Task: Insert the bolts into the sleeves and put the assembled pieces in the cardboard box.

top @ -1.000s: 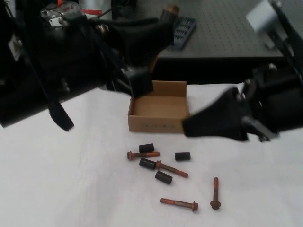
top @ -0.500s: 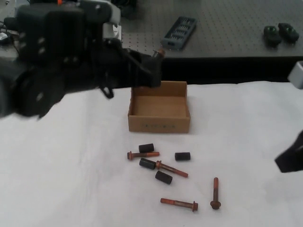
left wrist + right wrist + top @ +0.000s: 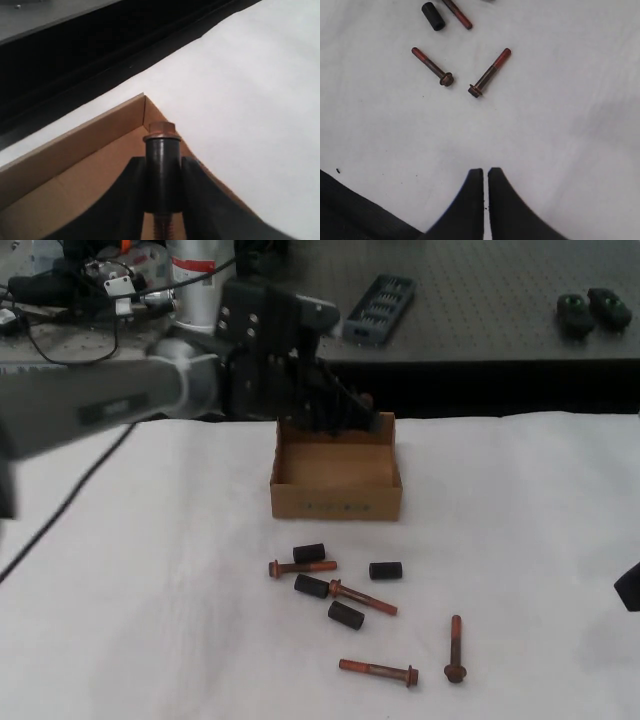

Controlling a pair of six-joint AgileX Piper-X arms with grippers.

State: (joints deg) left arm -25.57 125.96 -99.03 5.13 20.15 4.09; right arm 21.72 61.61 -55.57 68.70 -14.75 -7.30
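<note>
My left gripper [image 3: 162,167] is shut on an assembled piece [image 3: 161,150], a black sleeve with a rusty bolt through it, held above a corner of the cardboard box [image 3: 75,150]. From above, that arm hangs over the back wall of the cardboard box [image 3: 336,502]. On the white cloth in front lie several loose bolts, such as a bolt [image 3: 378,671] and another bolt [image 3: 456,647], among black sleeves like a sleeve [image 3: 346,615]. My right gripper [image 3: 485,172] is shut and empty above bare cloth, short of two bolts [image 3: 432,66] [image 3: 490,73] and a sleeve [image 3: 433,16].
Behind the cloth runs a dark gap, then a perforated table with a grey tray [image 3: 380,308], two black parts [image 3: 592,310] and cables [image 3: 60,300] at the back left. A dark piece of an arm [image 3: 630,585] shows at the right edge.
The left arm has swung from the left across to the box's back edge. The right arm has pulled away to the right edge of the high view.
</note>
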